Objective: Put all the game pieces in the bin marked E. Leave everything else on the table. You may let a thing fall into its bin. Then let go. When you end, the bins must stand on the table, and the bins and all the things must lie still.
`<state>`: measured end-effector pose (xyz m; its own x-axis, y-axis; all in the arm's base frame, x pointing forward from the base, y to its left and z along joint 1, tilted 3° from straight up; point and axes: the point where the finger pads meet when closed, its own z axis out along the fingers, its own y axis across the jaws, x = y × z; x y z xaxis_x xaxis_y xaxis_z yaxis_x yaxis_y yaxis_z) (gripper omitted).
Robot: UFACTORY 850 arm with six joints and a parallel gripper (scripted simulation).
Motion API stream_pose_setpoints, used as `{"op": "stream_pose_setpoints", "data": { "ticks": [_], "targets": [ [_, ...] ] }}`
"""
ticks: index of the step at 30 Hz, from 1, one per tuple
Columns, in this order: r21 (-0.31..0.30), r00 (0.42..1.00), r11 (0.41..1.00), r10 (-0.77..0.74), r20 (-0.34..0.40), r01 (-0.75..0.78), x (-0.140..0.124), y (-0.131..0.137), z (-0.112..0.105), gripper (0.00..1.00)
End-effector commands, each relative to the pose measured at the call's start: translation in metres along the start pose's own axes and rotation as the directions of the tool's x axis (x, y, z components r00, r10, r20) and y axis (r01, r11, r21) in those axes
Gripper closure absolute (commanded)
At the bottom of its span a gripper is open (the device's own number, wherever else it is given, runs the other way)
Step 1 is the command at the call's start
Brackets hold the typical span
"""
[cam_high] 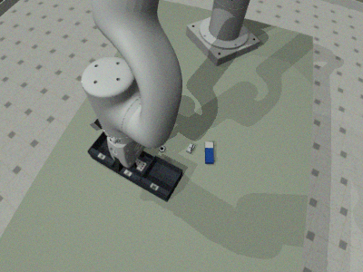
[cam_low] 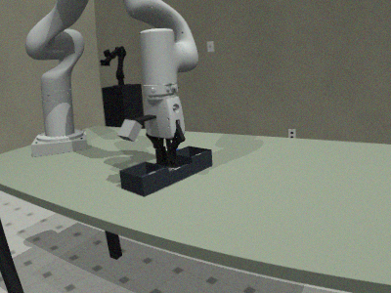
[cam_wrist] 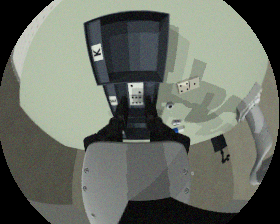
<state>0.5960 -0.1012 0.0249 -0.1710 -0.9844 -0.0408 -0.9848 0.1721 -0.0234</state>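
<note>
A row of dark bins [cam_high: 134, 170] stands at the near left of the mat; it also shows in the side view [cam_low: 166, 171]. In the wrist view the far bin carries a K label [cam_wrist: 96, 52]. My gripper [cam_low: 168, 158] reaches down into the middle compartment, its fingers slightly apart. A white spotted game piece [cam_wrist: 135, 93] lies just past the fingertips inside that compartment, also seen from above [cam_high: 141, 166]. I cannot read that compartment's label. A second white spotted piece [cam_high: 191, 148] lies on the mat to the right of the bins, and shows in the wrist view [cam_wrist: 188, 85].
A blue and white eraser-like block [cam_high: 209, 152] lies right of the loose piece. A small dark ring [cam_high: 161, 150] sits close to the bins' right end. The arm's base [cam_high: 223, 38] stands at the back. A second arm's base [cam_low: 58, 142] shows in the side view.
</note>
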Motion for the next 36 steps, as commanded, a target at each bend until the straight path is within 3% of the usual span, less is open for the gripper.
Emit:
{"op": "stream_pose_setpoints", "data": {
  "ticks": [1,6,11,18,19,21,26,31,33,34,36],
  "targets": [
    [0.002,1.000,1.000,0.000,0.000,0.000,0.000,-0.001,-0.003,0.69],
    [0.002,1.000,1.000,0.000,0.000,0.000,0.000,-0.001,-0.010,0.69],
    [0.002,1.000,1.000,0.000,0.000,0.000,0.000,-0.001,-0.035,0.69],
    [0.001,1.000,1.000,0.000,0.000,0.000,0.000,0.000,-0.035,0.69],
    [0.002,0.999,0.999,0.050,0.000,-0.050,0.002,0.008,-0.035,0.59],
    [0.001,0.989,0.989,0.149,0.000,-0.149,0.005,0.024,-0.035,0.59],
    [0.000,0.930,0.930,0.367,0.002,-0.367,0.014,0.065,-0.035,0.59],
    [-0.002,0.824,0.824,0.567,0.003,-0.567,0.022,0.103,-0.035,0.59],
    [-0.002,0.824,0.824,0.567,0.003,-0.567,0.022,0.103,-0.035,0.59],
    [0.001,0.765,0.765,0.644,0.001,-0.644,0.022,0.103,-0.035,0.59],
    [-0.002,0.723,0.723,0.691,0.003,-0.691,0.022,0.103,-0.035,0.59]
  ]
}}
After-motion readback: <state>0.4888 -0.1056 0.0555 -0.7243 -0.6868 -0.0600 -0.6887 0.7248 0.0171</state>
